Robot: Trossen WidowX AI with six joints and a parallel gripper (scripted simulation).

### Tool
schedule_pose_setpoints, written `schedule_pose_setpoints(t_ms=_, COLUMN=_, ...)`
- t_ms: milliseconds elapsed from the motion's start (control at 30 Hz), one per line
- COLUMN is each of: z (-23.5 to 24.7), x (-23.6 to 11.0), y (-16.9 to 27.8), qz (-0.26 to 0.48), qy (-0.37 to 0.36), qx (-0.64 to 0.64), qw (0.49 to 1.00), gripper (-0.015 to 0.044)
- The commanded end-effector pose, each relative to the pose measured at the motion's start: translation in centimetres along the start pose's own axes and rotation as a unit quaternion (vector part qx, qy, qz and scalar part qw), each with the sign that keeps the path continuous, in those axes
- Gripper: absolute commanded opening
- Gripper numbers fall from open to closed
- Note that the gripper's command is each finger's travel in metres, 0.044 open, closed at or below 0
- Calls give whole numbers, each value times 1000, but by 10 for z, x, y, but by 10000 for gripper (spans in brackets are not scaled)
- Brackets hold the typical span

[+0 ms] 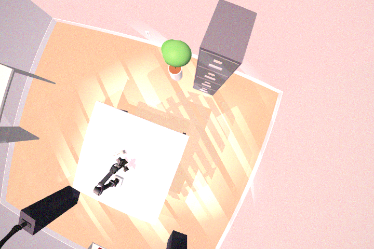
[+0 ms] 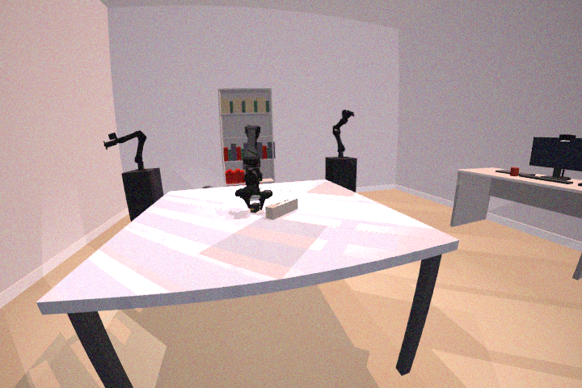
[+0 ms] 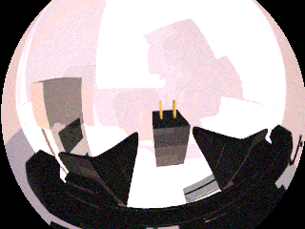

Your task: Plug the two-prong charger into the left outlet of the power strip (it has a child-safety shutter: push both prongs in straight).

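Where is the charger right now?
In the wrist view the charger lies on the white table between the tool's fingers, prongs pointing away, with the power strip off to its left.

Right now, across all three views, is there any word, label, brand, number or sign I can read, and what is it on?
None can be read.
Filing cabinet: pale label plates on the drawers, blank or too small to tell.
Bookshelf: book spines show colour only.
Monitor: dark screen, nothing on it.
Charger and power strip: no marking visible.
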State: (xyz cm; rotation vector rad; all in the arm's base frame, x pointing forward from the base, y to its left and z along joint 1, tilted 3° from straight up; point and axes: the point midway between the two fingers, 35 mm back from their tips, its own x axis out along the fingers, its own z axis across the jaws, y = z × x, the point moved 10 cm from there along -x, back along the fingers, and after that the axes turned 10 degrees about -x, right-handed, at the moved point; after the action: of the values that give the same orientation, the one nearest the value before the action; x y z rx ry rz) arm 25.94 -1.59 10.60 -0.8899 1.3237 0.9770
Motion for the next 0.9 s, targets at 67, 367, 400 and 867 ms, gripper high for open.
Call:
schedule_pose_setpoints(t_ms=67, z=0, x=-1, y=0, qz=-1, qy=0, qx=0, qw=1000, gripper=178)
schedule_pose_setpoints(t_ms=367, z=0, x=-1, y=0, qz=-1, qy=0, qx=0, qw=1000, gripper=59)
schedule_pose_setpoints(t_ms=400, z=0, x=-3, y=0, qz=-1, qy=0, qx=0, qw=1000, gripper=32)
schedule_pose_setpoints(t_ms=867, z=0, x=-55, y=8, qz=2, qy=-1, qx=3, qw=1000, gripper=0)
